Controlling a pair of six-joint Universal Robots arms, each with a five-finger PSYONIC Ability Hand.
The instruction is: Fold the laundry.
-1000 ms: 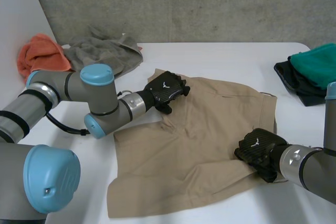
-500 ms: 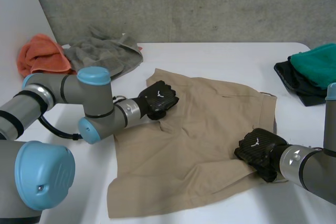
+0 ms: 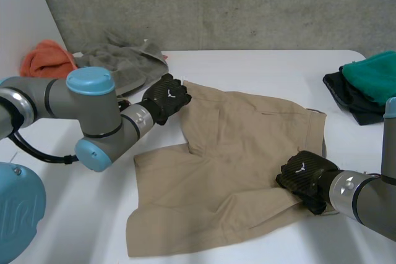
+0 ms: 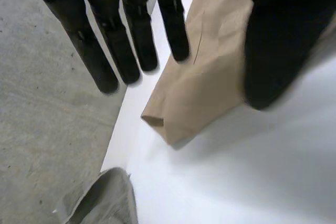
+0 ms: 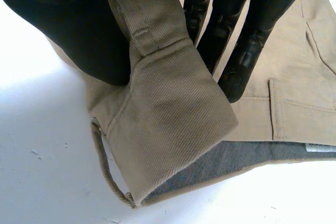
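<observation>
**A:** What sat nearest the robot?

**B:** The right hand (image 3: 304, 174), at the near-right edge of the shorts (image 3: 235, 165). It was clamped on the waistband (image 5: 168, 77), with the thumb on one side and the fingers (image 5: 247, 45) on the other. A drawstring (image 5: 105, 166) dangled beneath. That pinch probably anchored the edge for a fold.

**A:** And the shorts themselves?

**B:** They lay spread on the white surface (image 3: 260, 69), lightly creased.

**A:** The other hand?

**B:** The left hand (image 3: 164, 96) hovered at the shorts' far-left corner. Its fingers (image 4: 131, 40) were straight and spread, the thumb was above the cloth, and it gripped nothing. It looked poised to take that corner.

**A:** Beyond the shorts?

**B:** A grey cloth (image 3: 120, 60) and an orange cloth (image 3: 46, 60) lay to their far left. A teal cloth (image 3: 374, 72) on a black garment (image 3: 346, 94) lay to their far right.
</observation>
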